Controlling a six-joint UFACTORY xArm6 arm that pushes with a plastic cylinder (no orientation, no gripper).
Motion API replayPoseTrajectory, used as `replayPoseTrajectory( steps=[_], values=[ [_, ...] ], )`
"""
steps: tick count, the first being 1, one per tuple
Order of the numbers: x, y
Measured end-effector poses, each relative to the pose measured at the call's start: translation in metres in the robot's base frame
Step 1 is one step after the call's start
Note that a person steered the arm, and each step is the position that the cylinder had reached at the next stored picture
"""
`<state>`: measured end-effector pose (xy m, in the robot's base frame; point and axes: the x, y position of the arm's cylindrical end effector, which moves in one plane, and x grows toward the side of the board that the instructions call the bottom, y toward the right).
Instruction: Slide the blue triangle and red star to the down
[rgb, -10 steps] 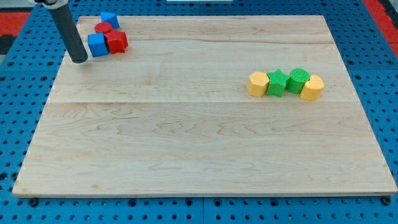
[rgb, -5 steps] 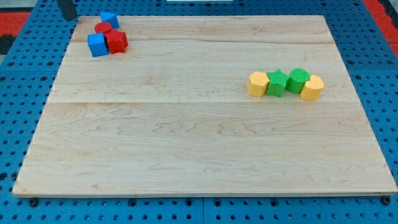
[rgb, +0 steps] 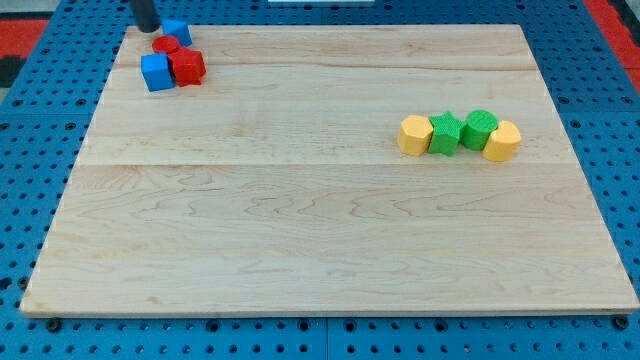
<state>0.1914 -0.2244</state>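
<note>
A blue block (rgb: 176, 32), shape unclear, sits at the board's top left. Just below it lies a round red block (rgb: 165, 45), then a red star-like block (rgb: 187, 67) with a blue cube (rgb: 156, 72) touching its left side. The four form one tight cluster. My tip (rgb: 147, 28) is at the view's top edge, just left of the top blue block and above the round red one. Only the rod's lowest part shows.
At the right of the wooden board (rgb: 320, 230) stands a row of touching blocks: a yellow one (rgb: 414, 135), a green star (rgb: 445, 134), a green round one (rgb: 479, 129) and a yellow one (rgb: 502, 141). A blue pegboard surrounds the board.
My tip has moved from left of the blue cube up past the board's top left corner, then right to beside the top blue block. No block has moved.
</note>
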Motion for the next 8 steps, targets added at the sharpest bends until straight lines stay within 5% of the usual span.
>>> replayPoseTrajectory(
  steps=[1, 4, 8],
  values=[
    [0.0, 0.047],
    [0.014, 0.056],
    [0.111, 0.057]
  ],
)
